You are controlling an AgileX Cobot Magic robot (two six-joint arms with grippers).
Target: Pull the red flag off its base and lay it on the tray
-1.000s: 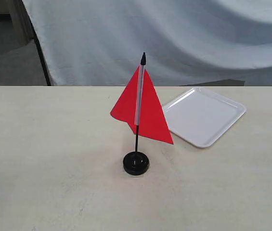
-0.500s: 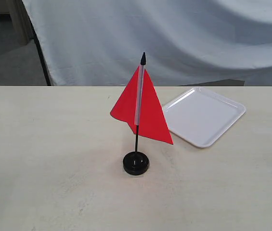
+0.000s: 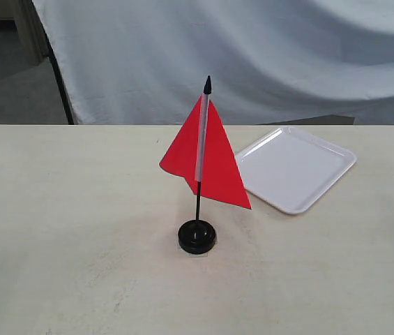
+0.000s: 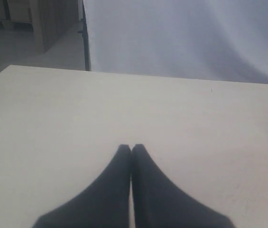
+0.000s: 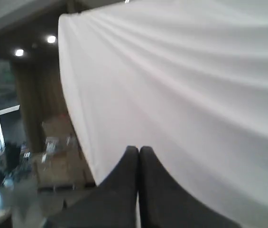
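The red flag stands upright on its thin black pole in the round black base, near the middle of the pale table. Just right of it and a little farther back lies the white tray, with nothing in it. Neither arm shows in the exterior view. My left gripper is shut with nothing in it, above bare tabletop. My right gripper is shut too, empty, and faces the white cloth backdrop. The flag, base and tray appear in neither wrist view.
A white cloth backdrop hangs behind the table's far edge. A dark gap and wooden furniture show at the back left. In the right wrist view a blurred room with boxes lies beside the cloth.
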